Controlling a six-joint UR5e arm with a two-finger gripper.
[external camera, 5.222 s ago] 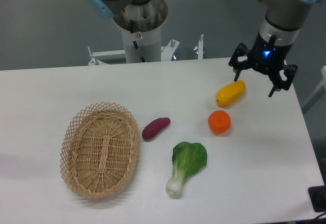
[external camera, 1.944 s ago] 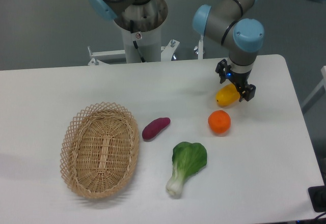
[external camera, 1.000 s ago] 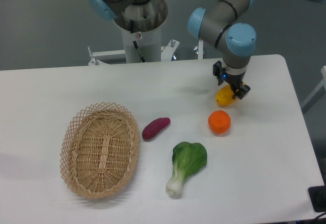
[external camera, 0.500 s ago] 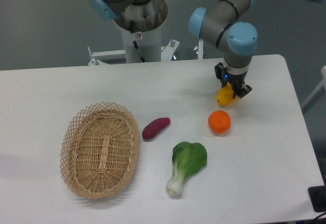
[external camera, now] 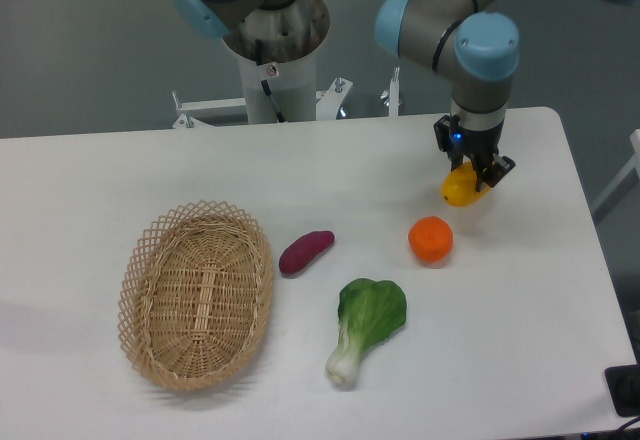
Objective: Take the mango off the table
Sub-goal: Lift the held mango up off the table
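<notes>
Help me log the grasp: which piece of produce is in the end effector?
The yellow mango, clamped in the end effector. The orange, sweet potato and bok choy lie apart from it.

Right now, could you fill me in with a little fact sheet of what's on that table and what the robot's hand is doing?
hand: closed on the mango
mango: yellow, gripped at its upper end, by the far right part of the table
orange: on the table, just in front of the mango
sweet potato: purple, mid-table
bok choy: near front edge
basket: wicker, left side, nothing in it
table: white
</notes>
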